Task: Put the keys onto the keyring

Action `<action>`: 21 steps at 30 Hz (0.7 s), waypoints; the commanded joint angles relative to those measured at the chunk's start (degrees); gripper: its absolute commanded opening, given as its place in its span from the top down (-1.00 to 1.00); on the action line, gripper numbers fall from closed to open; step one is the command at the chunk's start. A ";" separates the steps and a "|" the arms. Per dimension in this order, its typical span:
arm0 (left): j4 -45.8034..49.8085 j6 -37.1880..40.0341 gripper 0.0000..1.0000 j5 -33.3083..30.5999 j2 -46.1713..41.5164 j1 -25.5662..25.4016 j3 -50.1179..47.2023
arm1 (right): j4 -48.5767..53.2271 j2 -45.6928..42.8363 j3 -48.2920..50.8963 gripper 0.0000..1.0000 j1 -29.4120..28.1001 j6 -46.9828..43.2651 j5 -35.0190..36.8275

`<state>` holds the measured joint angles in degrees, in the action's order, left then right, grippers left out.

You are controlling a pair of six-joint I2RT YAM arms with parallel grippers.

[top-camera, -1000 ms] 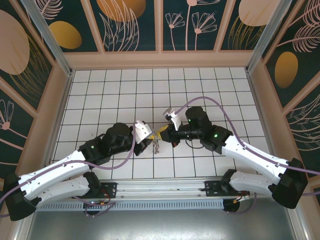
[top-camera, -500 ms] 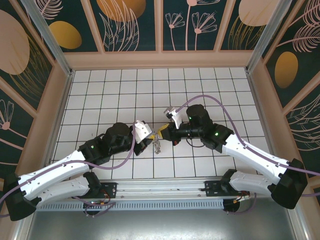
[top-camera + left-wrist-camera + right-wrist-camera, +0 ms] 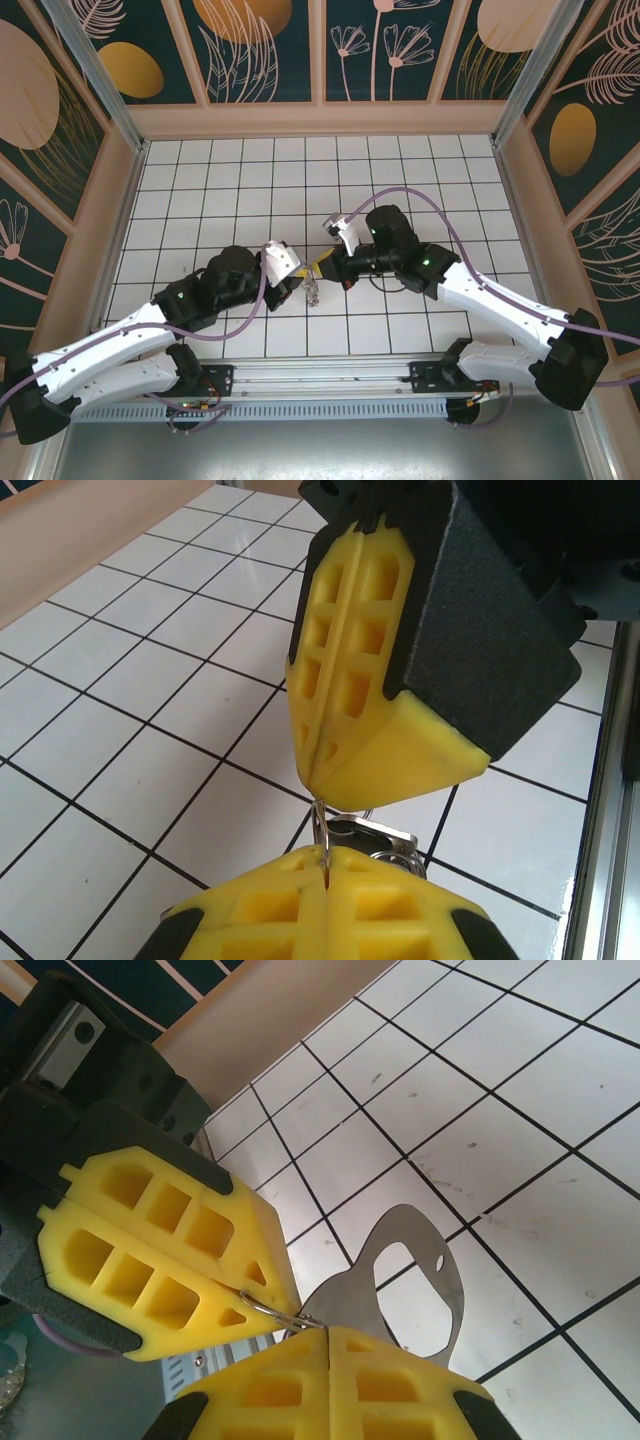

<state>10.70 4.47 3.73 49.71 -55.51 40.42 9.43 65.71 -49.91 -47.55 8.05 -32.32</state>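
Keyring (image 3: 281,1315) between left claw (image 3: 258,1288) and right claw (image 3: 328,1336), keys (image 3: 412,1282) beside it

White tiled floor (image 3: 200,170) enclosed by dark floral wall panels (image 3: 400,55).

No text, number or brand can be read anywhere. The wall panels (image 3: 250,40) carry drawn leaves and ovals, the counter (image 3: 200,180) a black grid.

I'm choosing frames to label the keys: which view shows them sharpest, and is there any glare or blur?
Top external: even light, sharp, but the keys are tiny. Left wrist: its near yellow fingers look soft at the bottom. Right wrist: sharpest, flat metal tag crisp, no glare.
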 commanded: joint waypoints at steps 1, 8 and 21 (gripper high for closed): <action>-6.43 -0.64 1.00 1.59 -1.90 -0.25 0.53 | 0.77 -0.83 -1.05 0.84 0.48 0.08 -0.29; -7.33 -1.47 1.00 3.50 -2.50 -0.24 0.43 | 1.41 -9.89 0.30 0.16 0.20 -3.57 4.58; -9.88 -6.95 1.00 18.93 -4.94 -0.30 3.72 | -3.19 -18.08 1.99 0.07 -3.07 -12.76 3.43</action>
<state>4.99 0.03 16.47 45.67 -55.53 41.15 9.30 48.99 -48.77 -49.93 -1.41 -27.99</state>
